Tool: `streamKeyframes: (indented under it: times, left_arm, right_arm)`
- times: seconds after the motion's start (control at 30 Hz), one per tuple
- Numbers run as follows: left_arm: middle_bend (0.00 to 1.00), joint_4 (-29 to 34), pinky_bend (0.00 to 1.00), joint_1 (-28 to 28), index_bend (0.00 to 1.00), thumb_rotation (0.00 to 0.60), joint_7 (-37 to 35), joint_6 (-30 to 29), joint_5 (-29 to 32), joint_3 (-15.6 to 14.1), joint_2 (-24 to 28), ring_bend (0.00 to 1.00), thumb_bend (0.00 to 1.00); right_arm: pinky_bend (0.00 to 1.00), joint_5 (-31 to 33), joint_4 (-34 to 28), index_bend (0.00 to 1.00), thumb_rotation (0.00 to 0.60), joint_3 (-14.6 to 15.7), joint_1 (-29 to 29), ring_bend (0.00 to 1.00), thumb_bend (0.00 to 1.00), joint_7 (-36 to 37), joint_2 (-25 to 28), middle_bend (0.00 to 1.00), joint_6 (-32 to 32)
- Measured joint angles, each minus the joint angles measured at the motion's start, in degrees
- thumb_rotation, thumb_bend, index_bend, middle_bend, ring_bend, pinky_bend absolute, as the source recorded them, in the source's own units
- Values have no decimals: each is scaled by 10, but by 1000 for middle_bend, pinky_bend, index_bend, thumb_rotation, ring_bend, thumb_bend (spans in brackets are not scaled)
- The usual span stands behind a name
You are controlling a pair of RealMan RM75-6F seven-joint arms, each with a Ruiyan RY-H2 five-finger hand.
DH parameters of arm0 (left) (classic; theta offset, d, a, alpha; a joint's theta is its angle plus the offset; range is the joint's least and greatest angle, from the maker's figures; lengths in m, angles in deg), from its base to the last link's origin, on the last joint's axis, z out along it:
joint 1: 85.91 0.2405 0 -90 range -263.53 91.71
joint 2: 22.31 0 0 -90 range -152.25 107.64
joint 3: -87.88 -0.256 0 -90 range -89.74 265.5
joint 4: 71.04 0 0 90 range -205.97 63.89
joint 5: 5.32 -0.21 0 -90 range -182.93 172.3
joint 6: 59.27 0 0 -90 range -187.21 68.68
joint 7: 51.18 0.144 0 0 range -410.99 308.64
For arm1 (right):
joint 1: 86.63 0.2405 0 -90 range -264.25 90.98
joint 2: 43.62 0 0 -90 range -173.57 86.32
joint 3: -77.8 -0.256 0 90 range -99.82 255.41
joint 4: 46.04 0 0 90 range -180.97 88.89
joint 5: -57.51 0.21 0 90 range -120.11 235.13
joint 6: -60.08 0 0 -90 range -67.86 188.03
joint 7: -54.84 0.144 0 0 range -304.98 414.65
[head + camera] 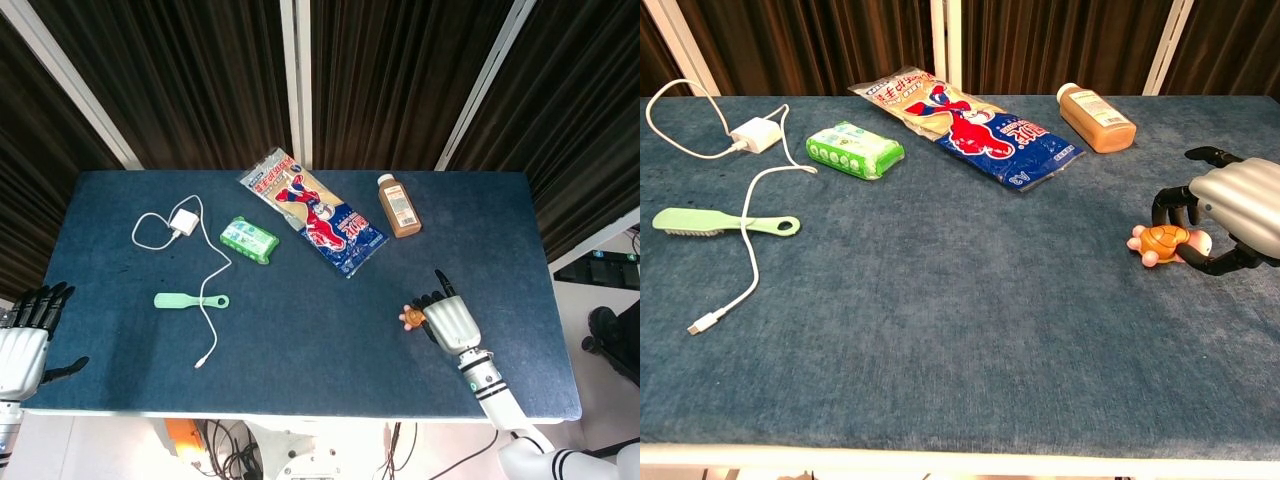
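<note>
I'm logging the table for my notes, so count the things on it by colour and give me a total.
Green: 2, brush and wipes pack.
White: 1, charger.
Orange or brown: 2, toy turtle and bottle.
Red and blue: 1, snack bag.
Total: 6.

I counted one toy turtle (1163,241); one bottle (399,205); one snack bag (312,212); one green packet (249,240); one brush (190,300); one charger with cable (183,223).
</note>
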Motion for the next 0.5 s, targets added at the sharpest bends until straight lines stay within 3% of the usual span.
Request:
streamKeyframes:
  times: [0.13,0.23,0.33,0.5]
  left_arm:
    - [25,0,0,0,60,600,0,-1,-1,0,0,0,0]
    - [25,0,0,0,60,600,1,-1,-1,0,0,0,0]
    - [25,0,0,0,60,600,1,0,-1,0,-1,0,0]
    - [25,1,0,0,60,600,2,-1,0,0,-1,0,0]
  right_arm:
    - [0,3,-10,348,600,2,0,109,194,0,11,380,9]
    - [0,9,-27,50,600,2,0,1,127,-2,23,111,15]
    - [0,11,-48,0,600,1,2,0,120,-2,40,53,20]
    - [0,10,-67,0,600,-1,2,0,134,1,55,91,14]
